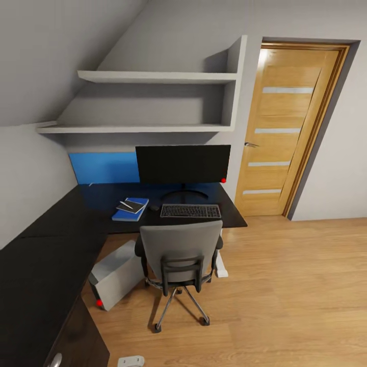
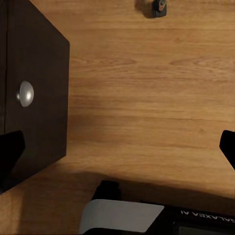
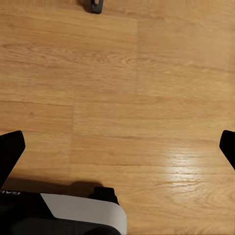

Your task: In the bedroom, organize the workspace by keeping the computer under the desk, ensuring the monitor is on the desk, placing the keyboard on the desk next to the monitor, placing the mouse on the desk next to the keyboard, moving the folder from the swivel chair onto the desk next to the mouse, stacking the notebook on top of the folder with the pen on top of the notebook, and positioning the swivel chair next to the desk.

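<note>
The swivel chair is sitting nearest, its grey back facing the camera, pushed in close to the front edge of the desk. So the chair job is looking done.

The computer is lying on the floor by the chair, tucked partly under the front edge of the desk. The monitor is standing at the back of the worktop. The keyboard is lying right in front of it, near the front edge. The mouse is sitting just beside the keyboard. Next to the mouse, the blue folder is lying flat, with the dark notebook on top. A thin pale thing is lying on the notebook. I think it is the pen, but it is too small to be sure. To me, the whole job is looking nearly finished or finished.

The left gripper and the right gripper are both hanging over the wood floor, spread wide and holding nothing.

The black worktop is bending round a corner and running along the left wall. A blue panel is standing behind it, with two grey shelves above. A wooden door is standing shut to the right.
</note>
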Robot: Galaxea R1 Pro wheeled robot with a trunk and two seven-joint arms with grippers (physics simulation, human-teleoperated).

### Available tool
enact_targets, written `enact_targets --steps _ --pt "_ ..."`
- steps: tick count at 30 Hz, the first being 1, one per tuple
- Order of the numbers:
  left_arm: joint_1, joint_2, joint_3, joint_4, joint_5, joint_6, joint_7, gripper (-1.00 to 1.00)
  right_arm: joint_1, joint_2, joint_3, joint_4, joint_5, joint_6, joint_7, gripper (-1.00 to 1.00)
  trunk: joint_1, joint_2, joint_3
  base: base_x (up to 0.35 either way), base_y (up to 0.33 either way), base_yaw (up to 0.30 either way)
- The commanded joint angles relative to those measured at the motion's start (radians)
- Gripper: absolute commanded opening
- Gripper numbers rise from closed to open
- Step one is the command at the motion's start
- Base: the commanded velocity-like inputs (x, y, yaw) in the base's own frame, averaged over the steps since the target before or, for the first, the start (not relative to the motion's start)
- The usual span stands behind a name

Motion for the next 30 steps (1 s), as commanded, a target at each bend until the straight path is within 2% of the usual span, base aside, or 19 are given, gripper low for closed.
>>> enact_targets --steps 1,27,30 --pt "-0.001 0.002 -0.009 0.001 0.009 -0.003 0.003 1.00 -0.001 0.001 0.009 0.002 -0.008 -0.004 -0.002 1.00 -0.004 0.006 0.002 0.000 0.000 0.000" --pt "-0.001 0.005 -0.010 0.001 0.009 -0.002 0.001 1.00 -0.001 0.001 0.008 0.002 -0.008 -0.004 -0.002 1.00 -0.104 0.188 0.083 0.000 0.000 0.000" --pt "-0.001 0.006 -0.010 0.001 0.009 0.004 0.002 1.00 -0.001 0.001 0.009 0.002 -0.008 -0.004 -0.002 1.00 -0.104 0.188 0.083 0.000 0.000 0.000"
